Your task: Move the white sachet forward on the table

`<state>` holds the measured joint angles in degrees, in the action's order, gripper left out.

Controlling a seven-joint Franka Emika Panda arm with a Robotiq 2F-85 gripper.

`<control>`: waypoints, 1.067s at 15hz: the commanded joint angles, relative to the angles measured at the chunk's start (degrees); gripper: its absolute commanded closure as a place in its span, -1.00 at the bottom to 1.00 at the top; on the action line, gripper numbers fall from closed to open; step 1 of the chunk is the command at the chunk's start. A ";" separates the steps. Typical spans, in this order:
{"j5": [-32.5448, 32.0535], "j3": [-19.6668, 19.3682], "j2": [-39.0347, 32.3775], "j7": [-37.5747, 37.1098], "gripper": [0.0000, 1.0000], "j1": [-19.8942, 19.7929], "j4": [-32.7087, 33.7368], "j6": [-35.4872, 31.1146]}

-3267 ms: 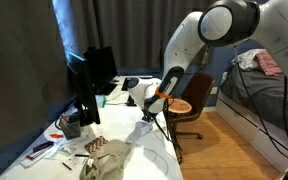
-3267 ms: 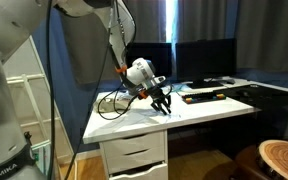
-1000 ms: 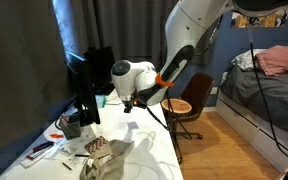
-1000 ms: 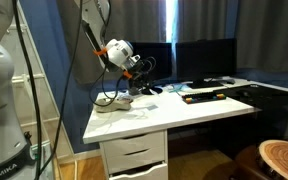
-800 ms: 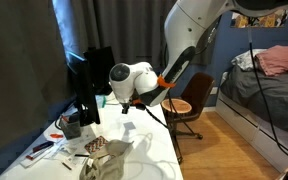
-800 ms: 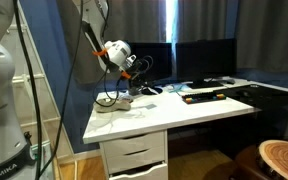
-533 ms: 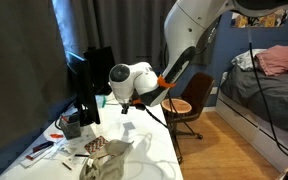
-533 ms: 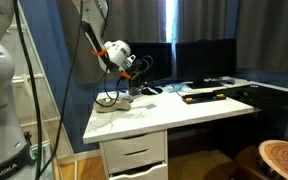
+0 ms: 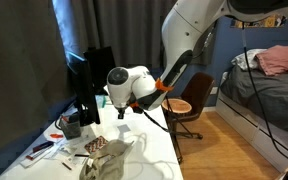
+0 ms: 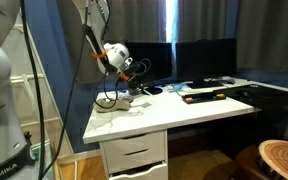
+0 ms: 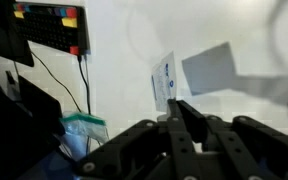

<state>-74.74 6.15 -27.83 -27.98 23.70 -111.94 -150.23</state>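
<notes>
The white sachet (image 11: 164, 80) with blue print stands out from my fingertips in the wrist view, with a pale grey patch beside it on the white table (image 11: 104, 40). My gripper (image 11: 177, 103) has its jaws together on the sachet's lower edge. In both exterior views the gripper (image 9: 121, 108) (image 10: 139, 88) hangs a little above the long white table (image 9: 152, 138) (image 10: 179, 112), near the monitor end; the sachet is too small to make out there.
A dark monitor (image 9: 89, 78) stands along the table's back. A black panel with coloured keys (image 11: 44, 25), cables (image 11: 84, 85) and a teal bag (image 11: 84, 130) lie nearby. A crumpled cloth (image 9: 106, 160), brown swivel chair (image 9: 189, 108) and wooden stool (image 10: 279, 155) are around.
The gripper rose from the table's front edge, then moved toward the monitor. In the last second it has drifted only slightly further that way.
</notes>
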 commanded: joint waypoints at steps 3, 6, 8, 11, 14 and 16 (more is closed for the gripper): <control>-6.62 0.15 -4.48 6.17 0.96 -0.30 3.85 -7.42; -11.51 -0.89 -6.49 7.51 0.96 -0.35 5.99 -10.95; -15.52 -1.77 -8.25 6.92 0.96 -0.29 7.98 -13.29; -19.77 -2.26 -11.43 6.79 0.95 -0.76 10.94 -17.46; -21.49 -2.00 -15.23 8.03 0.95 -1.33 13.88 -21.98; -21.12 -1.76 -17.71 9.88 0.95 -1.74 15.60 -24.92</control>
<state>-93.93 3.95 -41.07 -20.14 22.89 -100.84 -170.56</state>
